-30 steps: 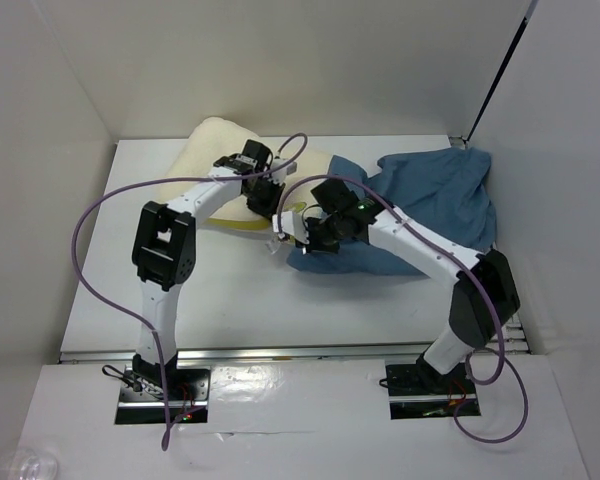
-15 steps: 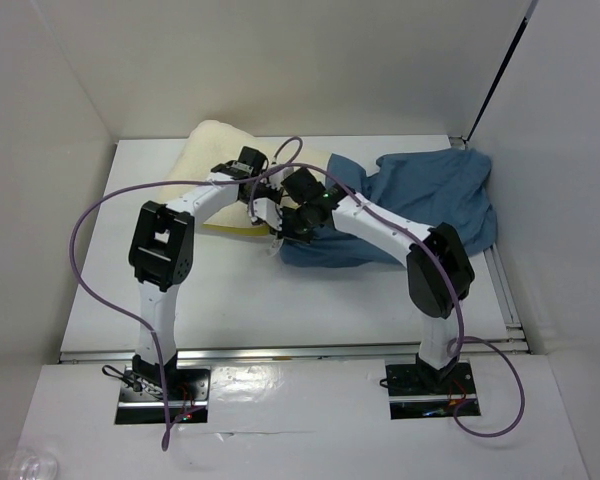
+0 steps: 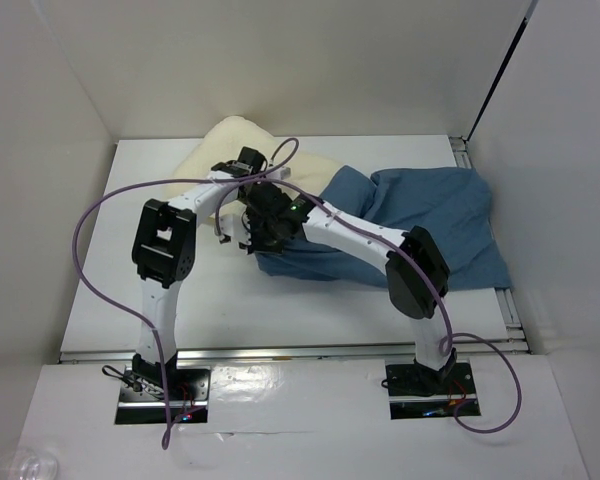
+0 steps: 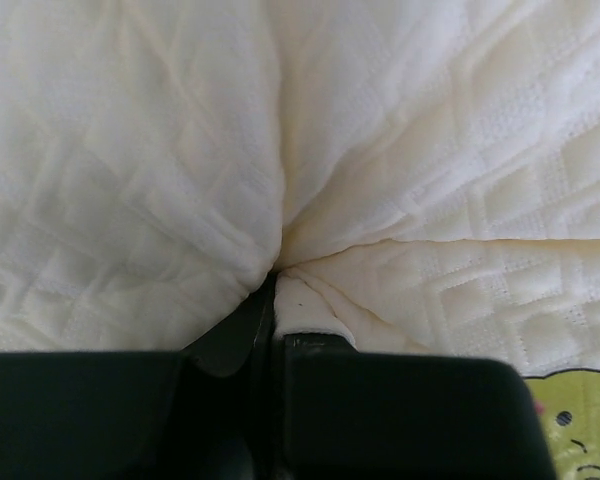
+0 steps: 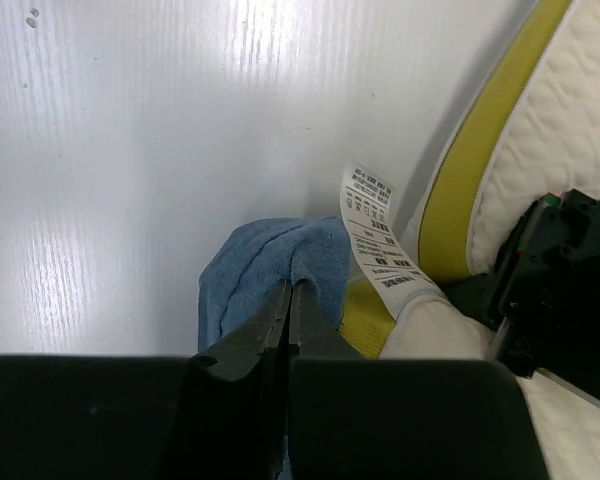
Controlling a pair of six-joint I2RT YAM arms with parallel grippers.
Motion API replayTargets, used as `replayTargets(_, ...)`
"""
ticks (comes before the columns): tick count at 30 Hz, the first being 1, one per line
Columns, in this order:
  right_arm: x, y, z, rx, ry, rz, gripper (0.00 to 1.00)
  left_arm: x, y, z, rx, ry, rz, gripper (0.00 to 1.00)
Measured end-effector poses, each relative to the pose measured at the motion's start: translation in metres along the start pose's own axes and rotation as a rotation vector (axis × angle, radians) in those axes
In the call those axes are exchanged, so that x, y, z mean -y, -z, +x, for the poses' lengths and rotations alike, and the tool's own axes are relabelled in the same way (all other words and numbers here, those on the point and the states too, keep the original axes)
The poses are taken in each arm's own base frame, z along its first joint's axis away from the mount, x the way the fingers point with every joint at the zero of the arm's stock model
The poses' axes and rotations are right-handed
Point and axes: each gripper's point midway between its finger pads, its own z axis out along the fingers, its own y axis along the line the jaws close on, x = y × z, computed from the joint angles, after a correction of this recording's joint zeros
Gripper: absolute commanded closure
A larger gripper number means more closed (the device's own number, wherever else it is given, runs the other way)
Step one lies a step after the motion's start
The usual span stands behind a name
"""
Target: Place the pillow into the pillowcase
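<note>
The cream quilted pillow (image 3: pixel 230 145) lies at the back left of the table, its right part under the dusty-blue pillowcase (image 3: pixel 420 215). My left gripper (image 3: pixel 250 190) is shut on a pinched fold of the pillow (image 4: pixel 310 150). My right gripper (image 3: pixel 248 232) is shut on the pillowcase's edge (image 5: pixel 270 270), held next to the pillow's yellow band (image 5: pixel 480 150) and white printed tag (image 5: pixel 375 240). The left gripper's black body (image 5: pixel 560 280) shows at the right of the right wrist view. A yellow-green emblem (image 4: pixel 580 430) shows at the corner of the left wrist view.
White table (image 3: pixel 330 300) with white walls on the left, back and right. A dark vertical strip (image 3: pixel 500 80) runs down the back right corner. Purple cables loop from both arms; the left one (image 3: pixel 90 260) hangs over the table's left side.
My right gripper has pulled the pillowcase edge leftward toward and over the pillow's near end, spreading the blue cloth. The pillow's far end has risen a little. The left gripper has stayed about in place.
</note>
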Motion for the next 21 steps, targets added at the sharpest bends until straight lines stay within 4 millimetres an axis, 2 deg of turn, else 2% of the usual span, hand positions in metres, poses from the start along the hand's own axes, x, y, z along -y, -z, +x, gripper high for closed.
replayTargets(3,-0.001,-0.003,0.001,-0.010,0.004,0.003,0.97,-0.001,0.000,0.001,-0.001,0.020,0.016,1.00)
replayTargets(5,0.002,-0.002,0.002,-0.020,0.003,0.019,0.85,-0.002,0.000,0.001,0.003,0.034,0.027,1.00)
replayTargets(7,0.007,-0.003,0.000,-0.012,0.001,0.042,0.79,-0.002,-0.001,0.001,0.009,0.042,0.044,1.00)
replayTargets(8,0.011,-0.004,-0.004,0.000,0.004,0.062,0.66,-0.001,-0.002,0.003,0.010,0.047,0.060,1.00)
replayTargets(10,0.022,-0.002,-0.010,0.023,-0.018,0.109,0.59,0.002,-0.003,0.004,0.020,0.048,0.079,1.00)
replayTargets(12,0.026,-0.002,-0.007,0.019,-0.033,0.135,0.56,0.001,-0.001,0.004,0.032,0.061,0.087,1.00)
replayTargets(18,0.031,0.006,0.021,-0.075,-0.133,0.168,0.58,-0.005,0.002,0.004,0.058,0.091,0.119,1.00)
replayTargets(20,0.025,0.015,0.033,-0.130,-0.224,0.154,0.58,-0.008,0.004,0.003,0.068,0.109,0.120,1.00)
replayTargets(21,0.031,0.022,0.041,-0.145,-0.305,0.179,0.58,-0.010,0.005,0.003,0.074,0.115,0.118,1.00)
